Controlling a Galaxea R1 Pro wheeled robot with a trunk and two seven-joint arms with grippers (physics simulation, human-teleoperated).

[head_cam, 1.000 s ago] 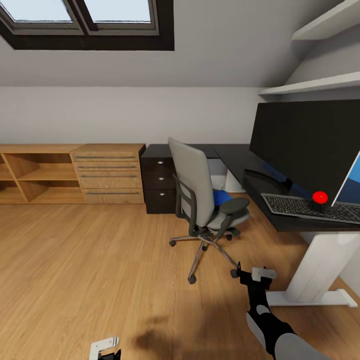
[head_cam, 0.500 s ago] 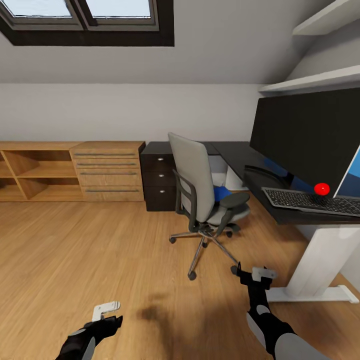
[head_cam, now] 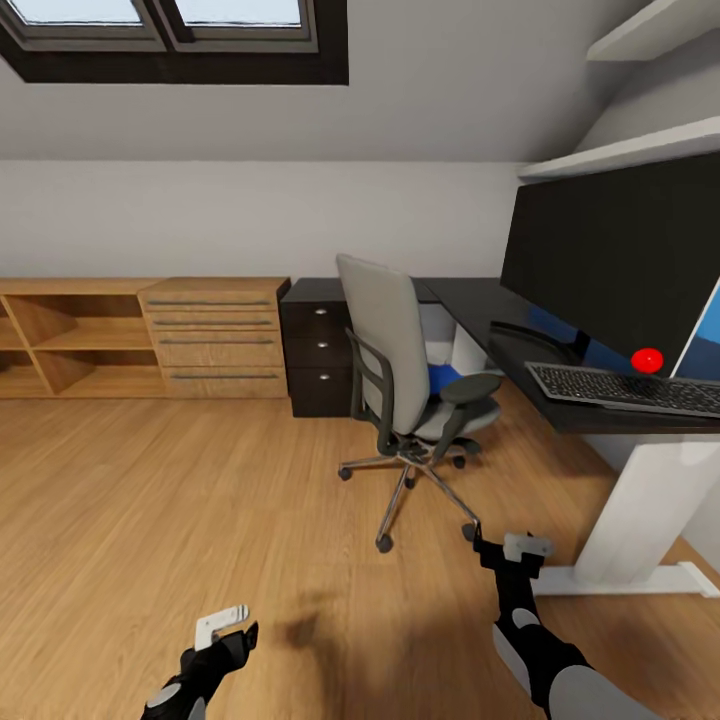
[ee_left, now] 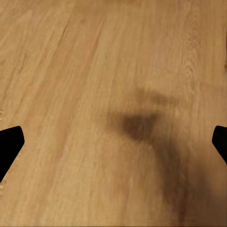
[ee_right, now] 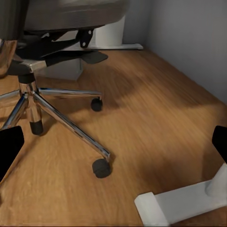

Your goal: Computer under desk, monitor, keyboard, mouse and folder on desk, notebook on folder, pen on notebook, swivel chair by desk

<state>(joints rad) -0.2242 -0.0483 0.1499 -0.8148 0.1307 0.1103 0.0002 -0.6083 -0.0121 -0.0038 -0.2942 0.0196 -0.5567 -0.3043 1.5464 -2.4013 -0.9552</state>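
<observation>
Fingers of the left gripper (ee_left: pixel 113 142) are seen spread wide in the left wrist view, black tips at both side edges, nothing between them, bare light-wood plank floor (head_cam: pixel 150 520) below with a dark blurred shadow. Fingers of the right gripper (ee_right: pixel 113 144) are likewise spread apart, nothing held, over floor just beside a black castor and the white foot of the desk leg.

In the head view the left gripper (head_cam: pixel 222 625) is placed at lower left, the right gripper (head_cam: pixel 522 547) at lower centre-right, close to the white desk foot.

The grey upholstered swivel chair with black armrests and chrome five-star base (head_cam: pixel 405 375) is seen at frame centre, back turned toward the camera, just beside the glossy black desk with white legs (head_cam: pixel 480 310). A bright blue flat folder (head_cam: pixel 442 377) is seen on the seat, mostly hidden by the backrest. The wide black flat monitor with a red ball in front of its lower corner (head_cam: pixel 610 250) is standing on the desk at right; the slim black keyboard (head_cam: pixel 625 388) is lying in front of it near the desk's front edge. A blue panel (head_cam: pixel 705 345) is cut off by the right frame edge.

A black three-drawer unit with silver knobs (head_cam: pixel 318 348) is set beside a light-wood drawer chest and open shelving (head_cam: pixel 140 340) along the far wall. Wide open floor is left at lower left and centre. White wall shelves are seen at upper right, a skylight at upper left. No readable writing is seen.
</observation>
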